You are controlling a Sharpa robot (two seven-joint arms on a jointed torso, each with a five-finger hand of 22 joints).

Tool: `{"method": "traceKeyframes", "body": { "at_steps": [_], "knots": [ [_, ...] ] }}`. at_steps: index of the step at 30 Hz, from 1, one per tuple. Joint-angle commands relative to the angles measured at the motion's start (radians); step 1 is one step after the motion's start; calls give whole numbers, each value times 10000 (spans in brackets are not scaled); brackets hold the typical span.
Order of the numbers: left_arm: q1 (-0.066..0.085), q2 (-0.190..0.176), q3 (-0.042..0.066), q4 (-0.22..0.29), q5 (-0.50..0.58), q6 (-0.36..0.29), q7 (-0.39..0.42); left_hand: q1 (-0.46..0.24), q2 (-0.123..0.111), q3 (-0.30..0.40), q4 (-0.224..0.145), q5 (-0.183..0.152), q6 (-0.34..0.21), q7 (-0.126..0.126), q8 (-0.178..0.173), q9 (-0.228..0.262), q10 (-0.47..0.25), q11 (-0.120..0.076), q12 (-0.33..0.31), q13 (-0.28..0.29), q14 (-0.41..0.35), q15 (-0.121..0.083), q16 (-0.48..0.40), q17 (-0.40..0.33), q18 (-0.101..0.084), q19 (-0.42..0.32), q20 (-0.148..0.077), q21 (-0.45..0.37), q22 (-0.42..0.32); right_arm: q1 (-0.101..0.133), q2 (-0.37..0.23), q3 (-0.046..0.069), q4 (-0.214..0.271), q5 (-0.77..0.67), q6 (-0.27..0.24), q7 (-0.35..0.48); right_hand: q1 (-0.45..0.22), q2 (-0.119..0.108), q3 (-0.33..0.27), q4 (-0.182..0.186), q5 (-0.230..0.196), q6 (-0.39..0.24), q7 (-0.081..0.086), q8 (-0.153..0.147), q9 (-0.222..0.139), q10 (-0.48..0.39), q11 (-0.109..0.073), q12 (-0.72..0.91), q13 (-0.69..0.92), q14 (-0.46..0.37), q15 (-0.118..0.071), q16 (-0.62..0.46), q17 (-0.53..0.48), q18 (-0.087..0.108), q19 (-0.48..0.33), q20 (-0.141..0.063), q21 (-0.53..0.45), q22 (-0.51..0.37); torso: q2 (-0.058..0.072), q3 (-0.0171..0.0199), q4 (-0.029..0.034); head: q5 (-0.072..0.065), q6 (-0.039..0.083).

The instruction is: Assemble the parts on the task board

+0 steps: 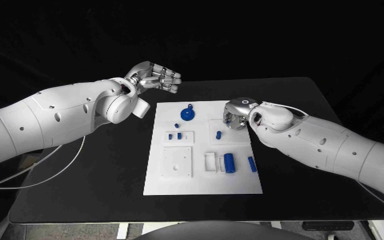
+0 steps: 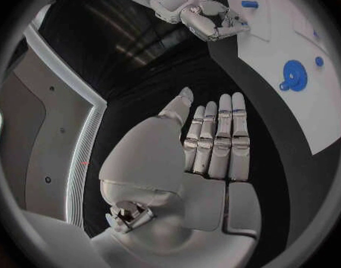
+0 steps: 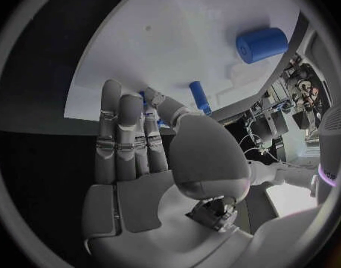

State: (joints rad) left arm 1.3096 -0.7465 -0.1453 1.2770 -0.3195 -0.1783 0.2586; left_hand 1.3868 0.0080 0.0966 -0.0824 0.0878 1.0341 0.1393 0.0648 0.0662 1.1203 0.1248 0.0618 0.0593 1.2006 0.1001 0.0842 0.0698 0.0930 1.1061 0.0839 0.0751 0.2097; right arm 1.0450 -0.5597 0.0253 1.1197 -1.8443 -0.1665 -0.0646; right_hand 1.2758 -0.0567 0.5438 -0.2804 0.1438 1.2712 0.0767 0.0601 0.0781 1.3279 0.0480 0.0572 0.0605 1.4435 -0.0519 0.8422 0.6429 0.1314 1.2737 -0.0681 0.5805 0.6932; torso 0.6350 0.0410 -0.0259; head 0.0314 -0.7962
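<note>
Fingertips of the right hand (image 1: 237, 119) are hidden beneath its wrist over the board (image 1: 203, 187), near its right edge; whether a small blue part (image 3: 146, 96) at those tips is pinched cannot be told. Beyond the board's far-left corner, the left hand (image 1: 153, 79) is held off the table, fingers extended, nothing grasped. Parts (image 1: 230, 162) lie on the board.

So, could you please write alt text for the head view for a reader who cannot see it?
A white task board lies on a black table, with small blue parts on it. The right hand reaches down over the board's far right area; the left hand hovers open beyond its far left corner.
</note>
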Motion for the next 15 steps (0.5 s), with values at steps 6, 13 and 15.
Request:
{"method": "traceKeyframes", "body": {
  "at_steps": [6,13,15],
  "knots": [
    [12,29,8,-71,59,155,61,75,77,8,-54,38,19,27,-5,-6,58,4,-5,-12,60,-8,-16,-9,-135,87,-18,41,-30,-52,-94,-25,23,-127,-322,-156,83,-27,145,-11,-92,119,3,41,-4,352,-229,17,11,18,-97,-69,50,57,12,-109,-166,231,-4,-9,4,71,24],
    [11,45,8,-153,59,144,85,75,77,8,-54,38,19,27,-5,-6,58,4,-5,-12,60,-8,-16,-9,-135,87,-18,41,-30,-51,-243,72,130,15,-552,-72,92,-44,163,-11,-120,147,-2,38,-5,360,-231,17,10,24,-109,-97,74,49,48,-121,-277,400,-19,-10,-10,118,38],
    [11,48,8,-181,59,141,87,75,77,8,-54,38,19,27,-5,-6,58,4,-5,-12,60,-8,-16,-9,-135,87,-18,41,-30,-51,-286,150,192,63,-631,-47,86,-42,186,-8,-122,150,-6,34,-7,360,-234,22,11,24,-107,-108,78,46,53,-124,-315,453,-14,1,-13,126,66]
  ]
}}
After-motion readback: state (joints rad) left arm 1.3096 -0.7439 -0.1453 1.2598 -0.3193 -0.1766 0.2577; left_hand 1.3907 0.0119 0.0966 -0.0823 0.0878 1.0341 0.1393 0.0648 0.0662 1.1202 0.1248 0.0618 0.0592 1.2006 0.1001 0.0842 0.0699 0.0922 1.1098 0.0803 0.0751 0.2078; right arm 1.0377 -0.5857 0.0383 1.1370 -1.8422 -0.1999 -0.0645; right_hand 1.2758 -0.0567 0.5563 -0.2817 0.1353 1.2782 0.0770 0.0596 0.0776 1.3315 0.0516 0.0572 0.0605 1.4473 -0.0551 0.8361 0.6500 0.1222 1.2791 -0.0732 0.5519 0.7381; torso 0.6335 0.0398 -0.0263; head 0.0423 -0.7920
